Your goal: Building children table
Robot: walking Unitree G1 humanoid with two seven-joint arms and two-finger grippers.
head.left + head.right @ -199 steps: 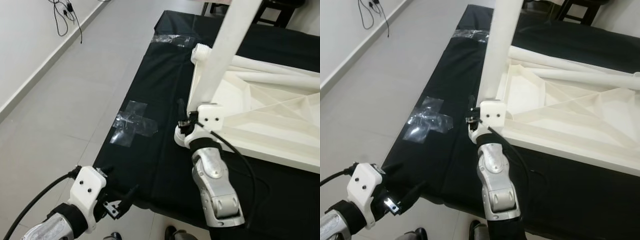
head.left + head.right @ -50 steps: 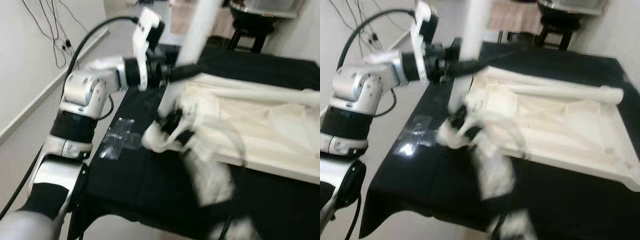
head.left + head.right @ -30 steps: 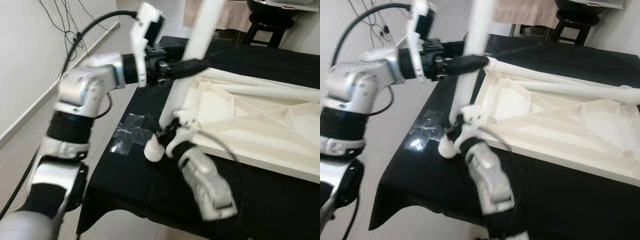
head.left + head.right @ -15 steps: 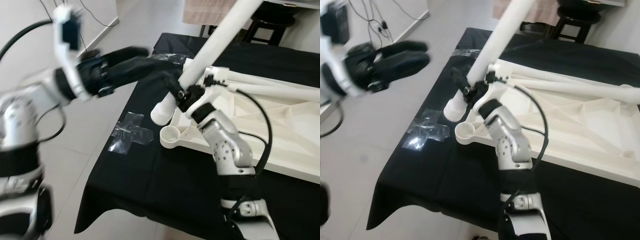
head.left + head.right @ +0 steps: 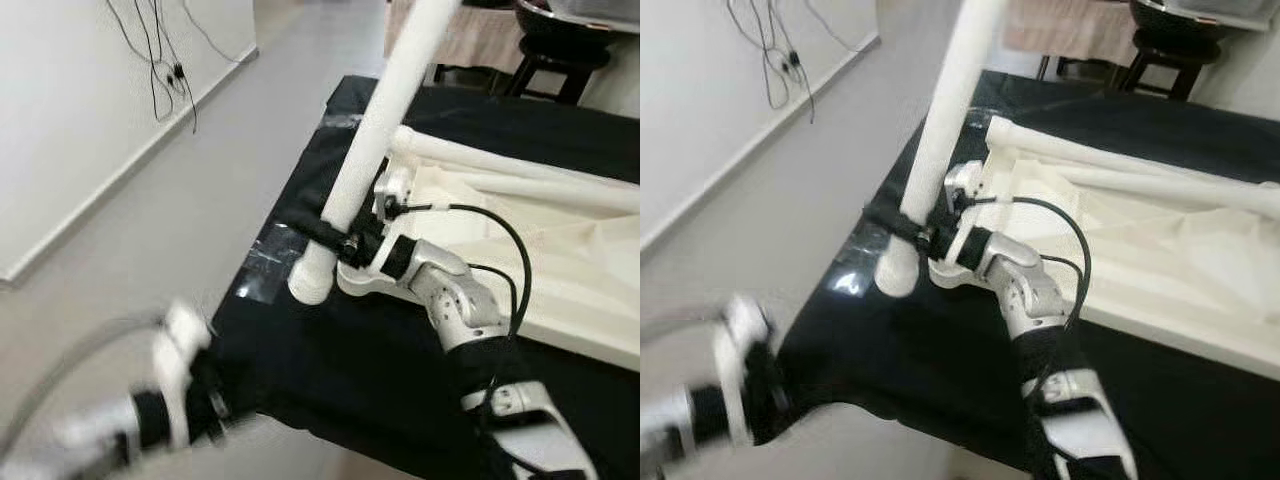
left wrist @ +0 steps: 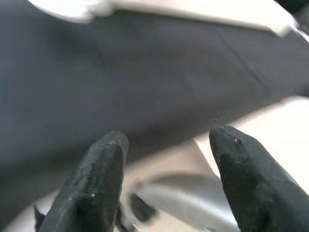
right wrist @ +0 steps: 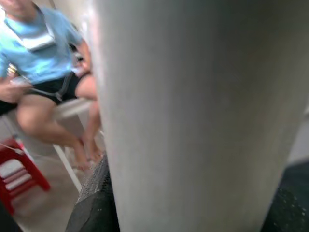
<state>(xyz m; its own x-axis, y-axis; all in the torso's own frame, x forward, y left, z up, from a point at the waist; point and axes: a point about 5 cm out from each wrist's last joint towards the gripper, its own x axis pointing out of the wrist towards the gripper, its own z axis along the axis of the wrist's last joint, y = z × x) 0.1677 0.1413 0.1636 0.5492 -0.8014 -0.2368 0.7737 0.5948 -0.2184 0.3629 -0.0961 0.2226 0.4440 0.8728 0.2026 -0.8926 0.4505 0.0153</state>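
A long white table leg (image 5: 385, 110) stands steeply tilted, and my right gripper (image 5: 335, 235) is shut on it near its lower end. That end (image 5: 308, 285) hangs over the black cloth just left of the near corner of the upturned white tabletop (image 5: 560, 260). In the right wrist view the leg (image 7: 193, 111) sits between black fingers (image 7: 94, 203). My left arm (image 5: 170, 400) is low at the lower left, blurred, off the table edge. The left gripper (image 6: 166, 145) is open with nothing in it, above the cloth edge and floor.
More white legs (image 5: 500, 165) lie on the tabletop's far side. Clear tape (image 5: 268, 262) is stuck on the black cloth (image 5: 350, 370). Bare floor lies to the left, with cables (image 5: 165, 60) on the wall. A black stool (image 5: 560, 60) stands behind. A seated person (image 7: 38, 63) and a red stool (image 7: 19, 169) are beyond.
My left arm has dropped from raised at the upper left to low beside the table. The leg now stands steeper, its lower end lower and nearer the tabletop corner. The camera shifted.
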